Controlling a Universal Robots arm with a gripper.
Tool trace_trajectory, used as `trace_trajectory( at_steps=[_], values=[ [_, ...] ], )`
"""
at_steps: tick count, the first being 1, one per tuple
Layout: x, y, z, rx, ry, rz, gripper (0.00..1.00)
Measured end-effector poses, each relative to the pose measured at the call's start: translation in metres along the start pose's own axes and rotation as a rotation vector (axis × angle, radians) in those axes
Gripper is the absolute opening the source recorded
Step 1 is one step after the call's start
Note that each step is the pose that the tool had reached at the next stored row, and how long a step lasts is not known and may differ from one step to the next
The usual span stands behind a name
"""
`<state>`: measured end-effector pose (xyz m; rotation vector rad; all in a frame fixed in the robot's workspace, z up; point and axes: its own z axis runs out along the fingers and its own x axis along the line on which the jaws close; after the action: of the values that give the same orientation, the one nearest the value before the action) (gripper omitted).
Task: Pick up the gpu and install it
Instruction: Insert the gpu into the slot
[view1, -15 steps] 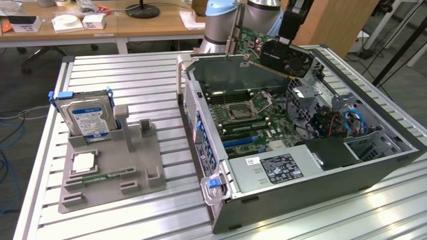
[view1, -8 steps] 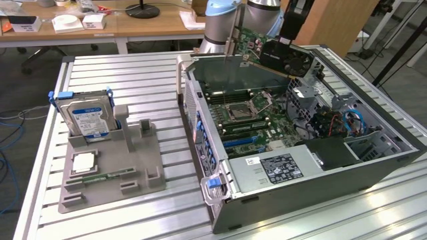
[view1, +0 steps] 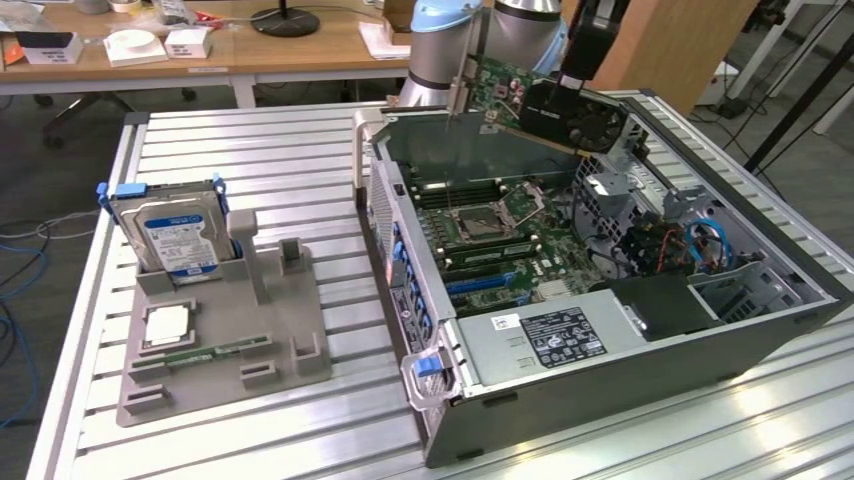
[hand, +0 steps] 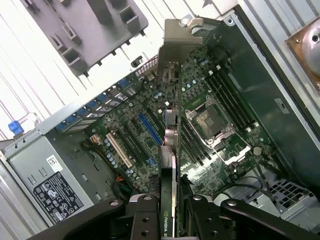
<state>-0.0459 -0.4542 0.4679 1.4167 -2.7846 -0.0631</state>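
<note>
gpu in hand, the scene runs from the slatted worktop to the open computer case lying on it, then the motherboard inside. The card hangs tilted above the far end of the case, clear of the board and not seated. In the wrist view the fingers are clamped on either side of its edge, with the silver bracket at the far end. Doing this step well, I judge, means holding the card's edge parallel to the blue slot and square to the board — bracket toward the case's rear wall, grip firm and untwisted.
</note>
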Motion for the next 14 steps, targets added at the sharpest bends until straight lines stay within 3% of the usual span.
trace_trajectory(
  at_steps=[14],
  values=[
    [0.0000, 0.0000, 0.0000, -0.0003, 0.0038, -0.089, 0.26]
  ],
)
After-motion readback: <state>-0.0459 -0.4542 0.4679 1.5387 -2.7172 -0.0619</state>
